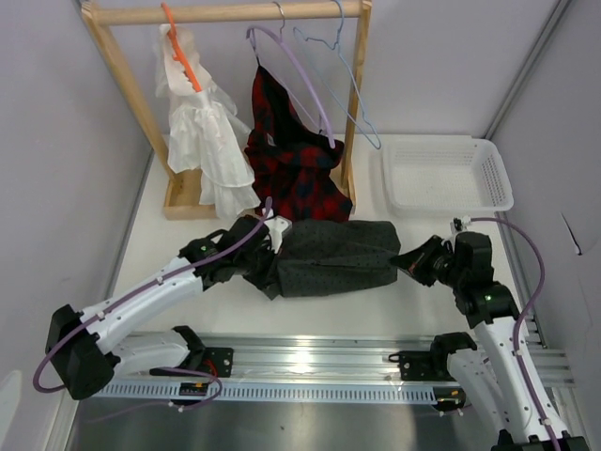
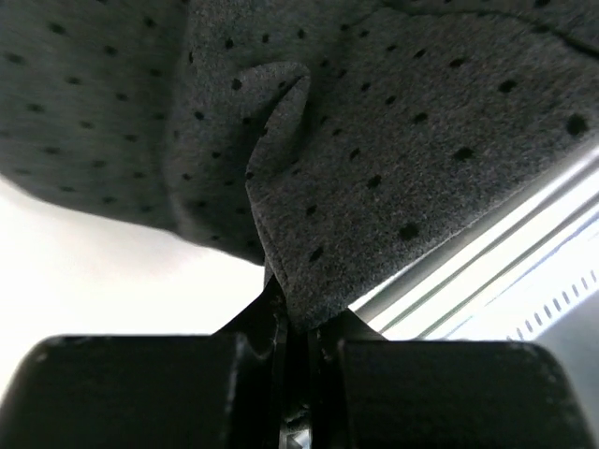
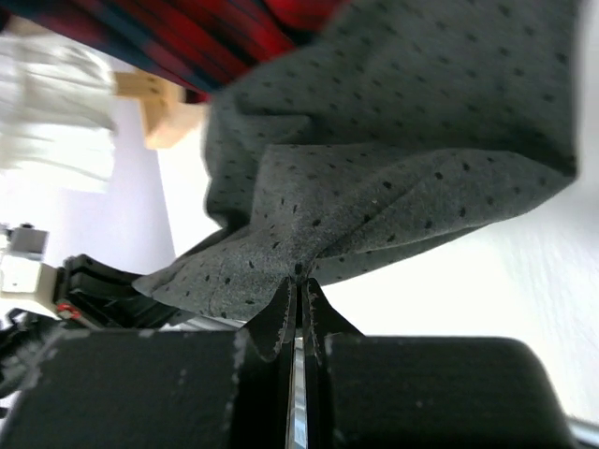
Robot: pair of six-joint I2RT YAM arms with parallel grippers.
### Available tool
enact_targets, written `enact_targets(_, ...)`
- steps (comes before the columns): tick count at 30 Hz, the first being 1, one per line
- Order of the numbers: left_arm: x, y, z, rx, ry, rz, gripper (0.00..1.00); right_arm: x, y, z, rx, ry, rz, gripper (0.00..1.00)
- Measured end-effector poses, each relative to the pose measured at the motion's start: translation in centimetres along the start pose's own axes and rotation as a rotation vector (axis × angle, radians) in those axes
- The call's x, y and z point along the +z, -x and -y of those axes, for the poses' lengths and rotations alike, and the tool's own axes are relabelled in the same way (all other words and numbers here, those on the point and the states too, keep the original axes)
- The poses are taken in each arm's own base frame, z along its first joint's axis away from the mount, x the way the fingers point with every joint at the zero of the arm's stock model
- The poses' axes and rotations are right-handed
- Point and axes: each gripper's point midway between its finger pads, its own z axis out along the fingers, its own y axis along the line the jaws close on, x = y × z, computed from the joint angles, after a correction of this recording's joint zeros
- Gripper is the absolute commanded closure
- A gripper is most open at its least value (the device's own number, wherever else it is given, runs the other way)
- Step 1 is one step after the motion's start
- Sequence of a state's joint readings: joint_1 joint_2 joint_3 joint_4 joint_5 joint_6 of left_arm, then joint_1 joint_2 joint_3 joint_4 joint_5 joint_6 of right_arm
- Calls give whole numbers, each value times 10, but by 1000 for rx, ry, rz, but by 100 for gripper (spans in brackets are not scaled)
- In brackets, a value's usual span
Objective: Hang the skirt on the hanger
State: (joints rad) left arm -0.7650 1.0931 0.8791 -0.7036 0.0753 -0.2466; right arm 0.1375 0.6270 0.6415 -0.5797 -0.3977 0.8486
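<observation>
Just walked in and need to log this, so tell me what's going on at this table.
Both arms are handling the skirt. The left gripper pinches its left end and the right gripper its right end, with the cloth spread between them above the table. The light-blue hanger hangs bare on the wooden rail, next to the plaid garment. The skirt is not yet on the hanger.

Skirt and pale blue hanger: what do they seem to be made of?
The skirt looks like soft, matte, felt-like cloth: it folds freely and shows a fuzzy dotted surface up close. The hanger seems thin wire, probably metal with a smooth light-blue coating, judging by its slim bent outline.
</observation>
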Motion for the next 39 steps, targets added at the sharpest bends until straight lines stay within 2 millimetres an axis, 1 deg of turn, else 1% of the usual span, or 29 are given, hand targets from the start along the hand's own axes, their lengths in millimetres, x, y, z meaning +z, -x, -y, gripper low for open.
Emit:
enact_targets(1, 3, -4, 2, -7, -10, -18, 86, 1, -5, 7, 9, -15, -11, 100)
enact_targets(3, 9, -9, 7, -8, -18, -48, 85, 5, -12, 21, 23, -48, -27, 100)
enact_targets(5, 21, -17, 10, -2, -13, -95, 79, 10, -14, 32, 31, -81, -32, 100)
enact_targets(6, 26, -20, 10, -3, -8, -118, 73, 14, -15, 40, 36, -112, -37, 100)
enact_targets(9, 43, -33, 4, -6, 23, -194, 63, 24, -12, 54, 46, -164, -43, 100)
enact_targets(10, 48, -36, 2, -4, 36, -212, 57, 29, -10, 59, 46, -185, -42, 100)
enact_targets(12, 53, -39, -4, 0, 66, -239, 53, 38, -5, 70, 53, -231, -41, 100)
enact_targets(15, 55, -33, -10, 21, 108, -245, 51, 46, 3, 81, 62, -267, -28, 100)
enact_targets(17, 54, -22, -12, 39, 123, -225, 57, 51, 11, 87, 66, -281, -11, 100)
enact_targets(18, 53, -18, -12, 49, 128, -214, 64, 53, 15, 90, 70, -288, -2, 100)
enact_targets(19, 53, -14, -12, 57, 129, -204, 75, 55, 19, 93, 73, -293, 4, 100)
enact_targets(20, 53, -12, -12, 62, 130, -199, 80, 57, 20, 94, 73, -294, 6, 100)
enact_targets(21, 53, -12, -13, 70, 128, -197, 88, 58, 22, 95, 74, -295, 7, 100)
enact_targets(23, 55, -12, -12, 77, 117, -199, 99, 62, 25, 94, 72, -289, 6, 100)
enact_targets(27, 58, -12, -10, 84, 92, -204, 100, 64, 30, 88, 62, -271, 10, 100)
enact_targets(29, 57, -12, -11, 89, 99, -204, 100, 63, 35, 82, 55, -260, 18, 100)
enact_targets(32, 50, -10, -23, 85, 154, -205, 100, 59, 43, 66, 40, -233, 26, 100)
enact_targets(33, 45, -6, -28, 81, 178, -196, 100, 57, 47, 57, 33, -214, 32, 100)
enact_targets(35, 27, 11, -35, 76, 223, -152, 100, 48, 59, 34, 13, -173, 53, 100)
enact_targets(36, 17, 25, -37, 74, 239, -110, 100, 43, 66, 21, 2, -155, 65, 100)
enact_targets(38, -13, 62, -41, 68, 280, 3, 100, 32, 88, -13, -36, -100, 109, 100)
enact_targets(39, -31, 87, -43, 65, 301, 86, 100, 25, 104, -36, -64, -58, 142, 100)
